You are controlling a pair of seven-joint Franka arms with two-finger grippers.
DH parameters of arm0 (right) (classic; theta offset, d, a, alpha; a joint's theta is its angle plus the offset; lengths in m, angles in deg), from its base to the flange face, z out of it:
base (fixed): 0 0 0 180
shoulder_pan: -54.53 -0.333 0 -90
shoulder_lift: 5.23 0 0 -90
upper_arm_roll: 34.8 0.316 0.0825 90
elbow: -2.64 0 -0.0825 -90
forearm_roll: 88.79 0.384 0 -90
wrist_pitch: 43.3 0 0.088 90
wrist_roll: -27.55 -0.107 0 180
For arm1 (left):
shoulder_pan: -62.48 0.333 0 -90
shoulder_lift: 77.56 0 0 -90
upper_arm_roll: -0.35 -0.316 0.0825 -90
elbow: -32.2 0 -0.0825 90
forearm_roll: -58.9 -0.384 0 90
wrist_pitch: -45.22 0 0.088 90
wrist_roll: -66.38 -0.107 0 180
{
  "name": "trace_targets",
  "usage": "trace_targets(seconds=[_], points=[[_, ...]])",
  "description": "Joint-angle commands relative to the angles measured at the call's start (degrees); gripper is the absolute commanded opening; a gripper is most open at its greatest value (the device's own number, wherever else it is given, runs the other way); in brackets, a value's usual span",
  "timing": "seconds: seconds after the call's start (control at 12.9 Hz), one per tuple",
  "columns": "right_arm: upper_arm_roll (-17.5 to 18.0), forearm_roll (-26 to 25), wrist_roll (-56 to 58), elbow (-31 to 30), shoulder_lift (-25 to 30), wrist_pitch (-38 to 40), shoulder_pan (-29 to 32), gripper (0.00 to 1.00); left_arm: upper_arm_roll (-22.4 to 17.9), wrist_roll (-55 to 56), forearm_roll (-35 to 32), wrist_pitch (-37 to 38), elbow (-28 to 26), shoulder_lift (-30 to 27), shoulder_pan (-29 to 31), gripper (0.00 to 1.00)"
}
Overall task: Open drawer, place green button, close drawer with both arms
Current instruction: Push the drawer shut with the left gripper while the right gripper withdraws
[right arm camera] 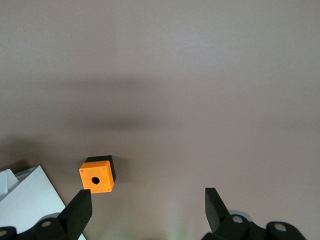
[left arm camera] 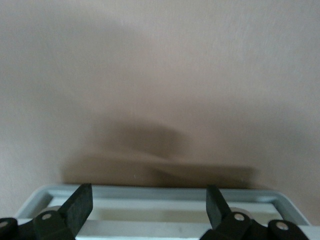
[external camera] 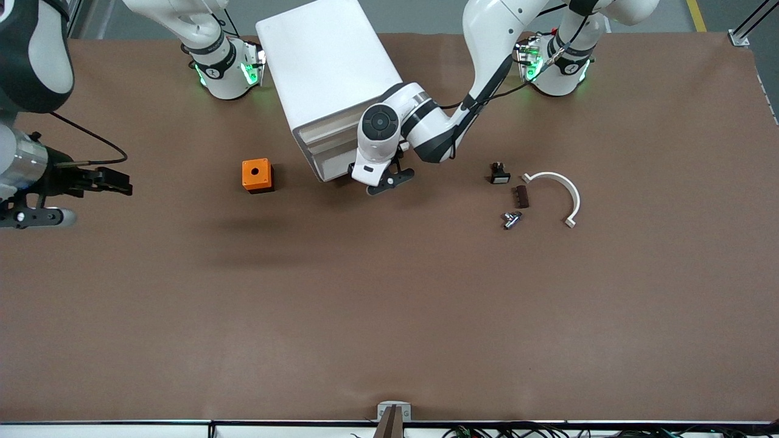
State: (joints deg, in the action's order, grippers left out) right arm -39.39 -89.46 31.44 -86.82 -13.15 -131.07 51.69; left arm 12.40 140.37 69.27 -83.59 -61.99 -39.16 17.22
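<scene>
The white cabinet (external camera: pixel 325 67) stands at the table's edge farthest from the front camera, between the arm bases, with its drawer fronts (external camera: pixel 325 149) facing that camera. My left gripper (external camera: pixel 391 182) is open, low at the front of the cabinet. In the left wrist view its fingers (left arm camera: pixel 80 205) are spread at the cabinet's grey-framed front, empty between them (left arm camera: pixel 150 197). A tiny grey-blue and black part, apparently the button (external camera: pixel 511 219), lies toward the left arm's end. My right gripper (external camera: pixel 125 182) is open and empty (right arm camera: pixel 147 200), up over the right arm's end.
An orange cube with a round hole (external camera: pixel 257 175) sits beside the cabinet toward the right arm's end and shows in the right wrist view (right arm camera: pixel 97 175). A black switch (external camera: pixel 499 175), a small brown block (external camera: pixel 521 196) and a white curved clip (external camera: pixel 563 188) lie near the button.
</scene>
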Motion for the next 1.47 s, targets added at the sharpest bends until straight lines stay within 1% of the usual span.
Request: trace_targets(seconds=[0.0, 0.23, 0.31, 0.62, 0.7, 0.93, 1.01, 1.16, 1.24, 1.4], points=[[1.3, -1.6, 1.3, 3.0, -0.1, 2.3, 2.3, 1.00, 0.7, 0.5, 4.3, -0.9, -1.1, -0.8, -0.1, 1.00], [1.3, -2.1, 1.1, 5.0, -0.4, 2.3, 2.7, 1.00, 0.8, -0.3, 12.0, -1.1, -1.1, -0.3, -0.1, 1.00], [1.3, -2.4, 1.0, 5.7, -0.4, 3.0, 2.6, 1.00, 0.8, -0.4, 13.3, -1.1, -1.1, -0.3, 0.0, 1.00], [1.3, -3.5, 0.9, 12.1, -0.6, 9.7, 2.6, 1.00, 0.8, -0.5, 14.5, -1.3, -0.9, 0.0, -0.1, 1.00], [1.3, -3.0, 0.9, 13.2, -0.6, 11.1, 2.6, 1.00, 0.7, -0.5, 14.4, -1.3, -0.9, -0.2, -0.1, 1.00], [1.8, -2.8, -0.4, 13.3, 0.4, 12.3, 1.9, 1.00, 0.2, -0.4, 13.4, -1.3, -0.1, -1.3, 1.7, 1.00], [1.7, -2.3, -0.1, 13.0, 0.7, 12.4, 2.3, 1.00, 0.1, -0.4, 12.2, -1.2, 0.1, -2.3, 3.1, 1.00], [1.6, -2.3, 0.1, 12.5, 2.0, 13.2, 2.3, 1.00, 0.2, -0.5, 7.0, -0.5, 0.1, -5.7, 6.6, 1.00], [1.5, -1.6, 0.1, 11.2, 3.4, 13.3, 2.4, 1.00, 0.2, -1.6, 4.7, 0.6, 0.2, -8.0, 9.0, 1.00], [1.4, -0.3, 0.1, 9.3, 6.1, 15.3, 3.9, 1.00, 0.1, -7.2, 3.8, 7.1, 3.0, -11.7, 14.0, 0.99]])
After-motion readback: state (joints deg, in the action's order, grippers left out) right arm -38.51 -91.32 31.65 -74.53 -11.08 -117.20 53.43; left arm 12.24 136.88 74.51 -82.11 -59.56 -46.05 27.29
